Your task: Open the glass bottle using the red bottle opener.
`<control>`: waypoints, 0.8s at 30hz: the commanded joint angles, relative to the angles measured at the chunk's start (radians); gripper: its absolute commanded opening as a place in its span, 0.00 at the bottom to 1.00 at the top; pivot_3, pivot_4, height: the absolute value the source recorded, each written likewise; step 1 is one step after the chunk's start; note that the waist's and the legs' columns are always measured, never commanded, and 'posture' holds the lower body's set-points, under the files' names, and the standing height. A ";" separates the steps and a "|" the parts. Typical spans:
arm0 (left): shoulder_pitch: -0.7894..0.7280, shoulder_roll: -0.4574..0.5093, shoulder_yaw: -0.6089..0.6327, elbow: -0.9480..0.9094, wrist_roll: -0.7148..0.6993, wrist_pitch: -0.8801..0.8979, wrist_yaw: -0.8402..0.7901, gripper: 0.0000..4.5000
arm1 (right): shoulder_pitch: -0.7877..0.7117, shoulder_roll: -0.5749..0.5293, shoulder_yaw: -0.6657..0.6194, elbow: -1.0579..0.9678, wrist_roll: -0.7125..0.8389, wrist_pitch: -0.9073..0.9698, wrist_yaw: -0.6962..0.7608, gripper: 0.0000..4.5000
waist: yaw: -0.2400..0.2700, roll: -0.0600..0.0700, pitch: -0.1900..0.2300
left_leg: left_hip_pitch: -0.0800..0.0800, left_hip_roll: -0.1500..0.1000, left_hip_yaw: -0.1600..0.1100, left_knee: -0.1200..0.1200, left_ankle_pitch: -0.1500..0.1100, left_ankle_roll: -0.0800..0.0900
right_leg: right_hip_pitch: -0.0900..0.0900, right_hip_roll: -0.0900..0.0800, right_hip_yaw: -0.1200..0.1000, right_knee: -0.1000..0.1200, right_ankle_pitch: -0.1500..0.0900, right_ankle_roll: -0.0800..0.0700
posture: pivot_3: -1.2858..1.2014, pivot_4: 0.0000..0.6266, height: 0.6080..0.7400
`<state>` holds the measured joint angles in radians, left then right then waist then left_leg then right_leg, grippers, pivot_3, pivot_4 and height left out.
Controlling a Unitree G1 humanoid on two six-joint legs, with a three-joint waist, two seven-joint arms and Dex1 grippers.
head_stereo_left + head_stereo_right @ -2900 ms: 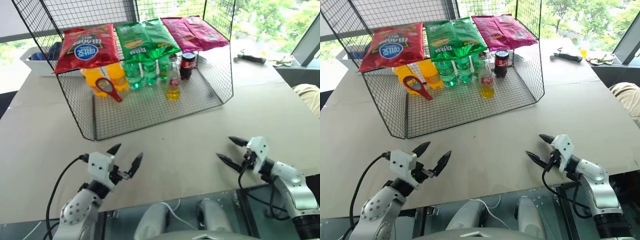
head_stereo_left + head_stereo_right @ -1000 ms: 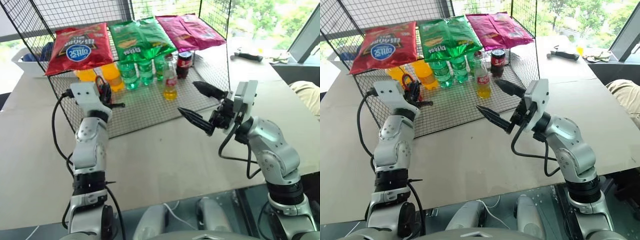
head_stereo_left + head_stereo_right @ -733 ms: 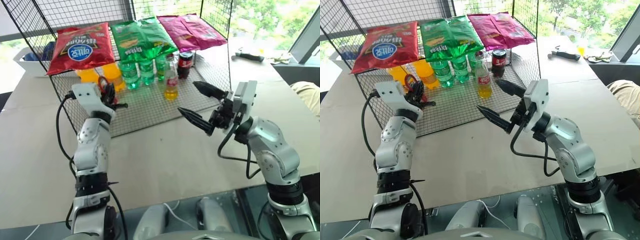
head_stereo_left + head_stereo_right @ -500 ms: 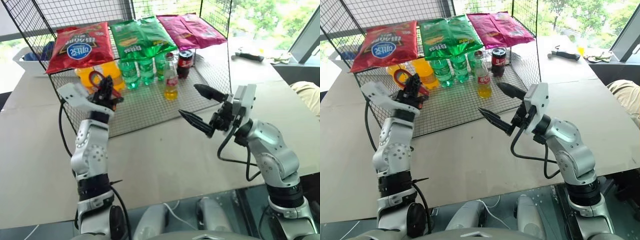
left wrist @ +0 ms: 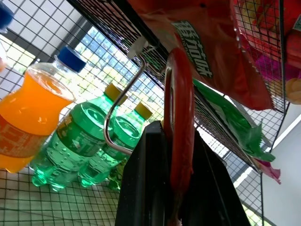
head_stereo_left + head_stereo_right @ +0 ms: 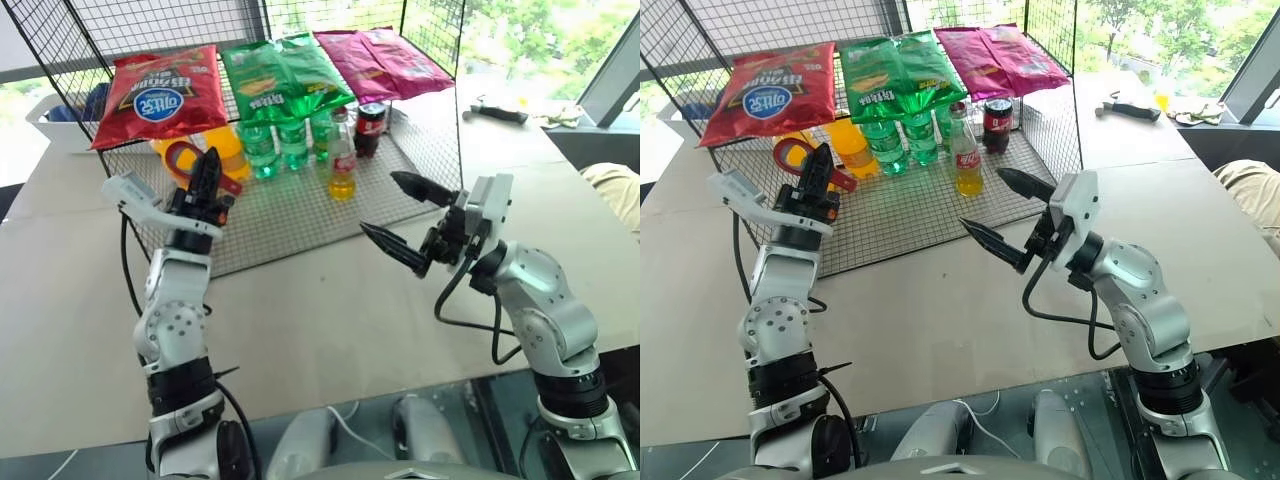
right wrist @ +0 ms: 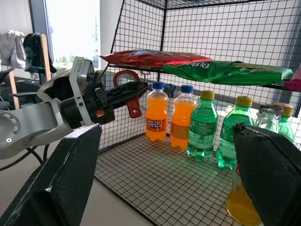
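We have lifted the red bottle opener (image 6: 792, 153), clamped in our left end effector (image 6: 816, 183); our right end effector (image 6: 1005, 212) gapes empty before the glass bottle (image 6: 966, 152).

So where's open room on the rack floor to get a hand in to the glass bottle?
The mesh floor in front of the glass bottle is bare out to the rack's open front. Behind it, the soda bottles crowd the back row.
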<state>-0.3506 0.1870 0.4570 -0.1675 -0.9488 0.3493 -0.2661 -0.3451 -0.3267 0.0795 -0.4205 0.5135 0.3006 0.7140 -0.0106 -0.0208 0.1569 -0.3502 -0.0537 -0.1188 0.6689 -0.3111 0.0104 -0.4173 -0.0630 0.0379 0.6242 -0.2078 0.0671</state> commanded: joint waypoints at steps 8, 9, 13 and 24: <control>0.041 0.024 -0.061 -0.083 -0.090 0.074 -0.077 0.01 | 0.014 -0.002 0.003 0.003 -0.033 -0.032 -0.008 1.00 | 0.001 0.000 0.000 | 0.000 0.000 0.000 0.000 0.000 0.000 | 0.000 0.000 0.000 0.000 0.000 0.000 | 0.52 0.24 1.00; 0.044 0.028 -0.099 -0.092 -0.088 0.098 -0.106 0.01 | 0.019 -0.010 0.009 0.005 -0.034 -0.005 -0.011 1.00 | 0.003 0.000 0.000 | 0.000 0.000 0.000 0.000 0.000 0.000 | 0.000 0.000 0.000 0.000 0.000 0.000 | 0.52 0.24 1.00; 0.039 0.049 -0.194 -0.104 -0.088 0.162 -0.193 0.01 | 0.030 -0.063 0.039 -0.013 -0.028 0.145 -0.030 1.00 | 0.002 0.000 0.000 | 0.000 -0.001 0.000 0.000 0.000 0.000 | 0.000 0.000 0.000 0.000 0.000 0.000 | 0.52 0.24 1.00; 0.008 0.094 -0.356 -0.101 -0.149 0.334 -0.422 0.01 | -0.065 -0.147 0.053 -0.071 0.303 0.716 -0.010 1.00 | -0.002 0.001 0.000 | 0.000 0.000 0.000 0.000 0.000 0.000 | 0.000 0.000 0.001 0.000 0.000 0.000 | 0.52 0.24 1.00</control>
<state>-0.3159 0.2729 0.1182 -0.2278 -1.0724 0.6658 -0.6444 -0.3839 -0.4686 0.1527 -0.4523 0.7217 0.9350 0.6862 -0.0123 -0.0203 0.1572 -0.3502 -0.0540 -0.1183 0.6687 -0.3111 0.0107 -0.4171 -0.0626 0.0384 0.6239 -0.2079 0.0669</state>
